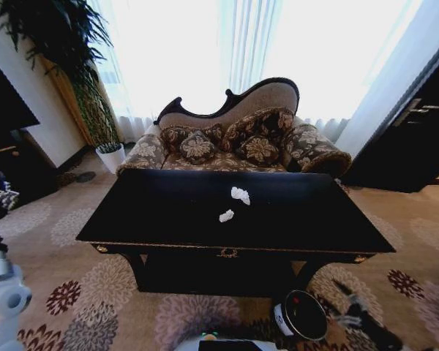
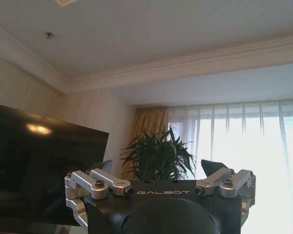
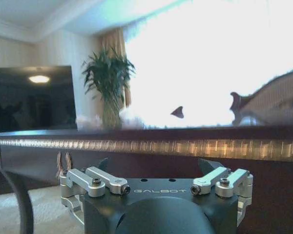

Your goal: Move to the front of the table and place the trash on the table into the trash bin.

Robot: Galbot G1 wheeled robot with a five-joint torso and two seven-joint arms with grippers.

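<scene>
Above the lowered right tool, paper bits lie on the table

Daylight pours through the sheer curtains ahead of me and blows out to near white, so the sofa in front reads dim. The glossy black table swallows light and shows little reflection. My head view bends straight lines at its edges. From my right wrist the window glares and the table's gold trim smears.
</scene>
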